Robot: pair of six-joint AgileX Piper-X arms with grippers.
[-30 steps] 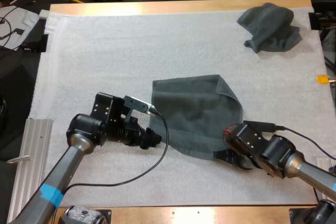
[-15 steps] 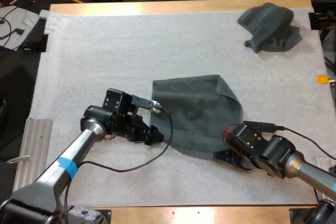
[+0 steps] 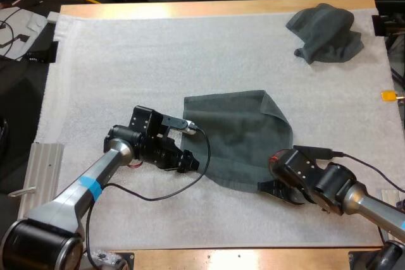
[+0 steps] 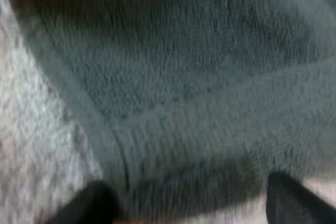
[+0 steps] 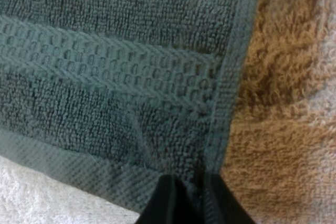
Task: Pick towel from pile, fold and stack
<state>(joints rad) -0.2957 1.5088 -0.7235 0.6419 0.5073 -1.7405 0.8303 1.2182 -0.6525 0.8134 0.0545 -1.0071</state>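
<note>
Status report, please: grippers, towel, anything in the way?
Left gripper open at flat towel's left edge. Right gripper shut on its near corner. Crumpled towel far right, clear of both.

My left arm [image 3: 95,181] grey metal tube, blue tape band, black rounded joint housings, my right arm [image 3: 370,205] same build, black two-finger left gripper [image 3: 188,161] and right gripper [image 3: 274,189]

A white mat [image 3: 158,61] is covering the wooden surface [image 3: 215,8], with a spread towel [image 3: 240,137] lying near its middle and a crumpled towel [image 3: 326,33] sitting at its far right corner.
</note>
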